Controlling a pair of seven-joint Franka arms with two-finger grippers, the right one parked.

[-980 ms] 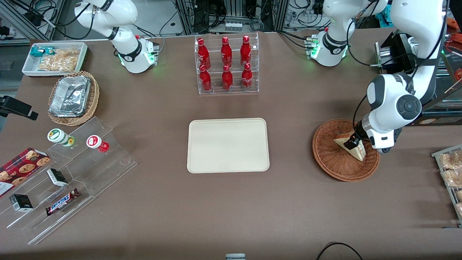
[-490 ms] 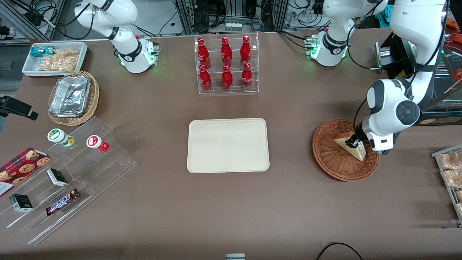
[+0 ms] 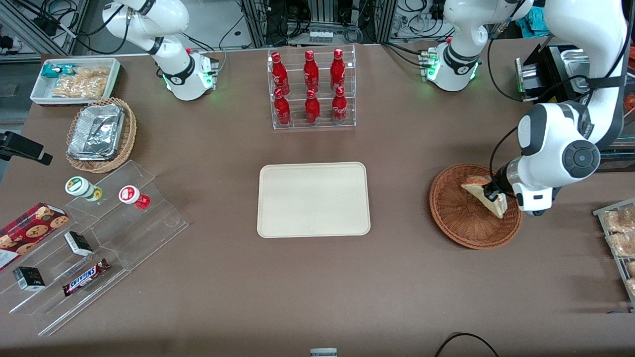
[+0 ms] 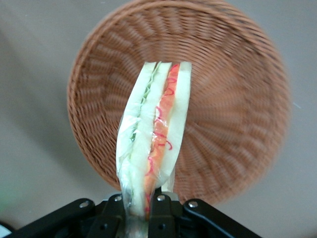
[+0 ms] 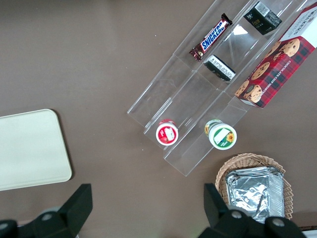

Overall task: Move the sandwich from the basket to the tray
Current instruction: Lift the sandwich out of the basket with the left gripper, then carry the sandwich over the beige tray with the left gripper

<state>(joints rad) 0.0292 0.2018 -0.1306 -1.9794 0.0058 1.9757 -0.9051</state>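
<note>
My left gripper (image 3: 492, 193) is shut on the sandwich (image 3: 483, 194), a wedge of pale bread with a red-orange and green filling, and holds it above the reddish-brown wicker basket (image 3: 459, 223). In the left wrist view the sandwich (image 4: 151, 144) stands clamped between the black fingers (image 4: 161, 213) with the basket (image 4: 233, 129) below it, apart from it. The cream-beige tray (image 3: 313, 199) lies flat in the middle of the table, toward the parked arm's end from the basket; it also shows in the right wrist view (image 5: 29, 148).
An acrylic rack of red bottles (image 3: 311, 89) stands farther from the front camera than the tray. A tan basket with foil trays (image 3: 100, 135), a white snack bin (image 3: 74, 79) and a clear stepped shelf (image 3: 99, 248) with snacks lie toward the parked arm's end. A rack of snacks (image 3: 620, 238) sits at the working arm's end.
My left gripper has risen with the sandwich in it, lifting it off the basket floor; the arm's wrist has shifted slightly toward the working arm's end.
</note>
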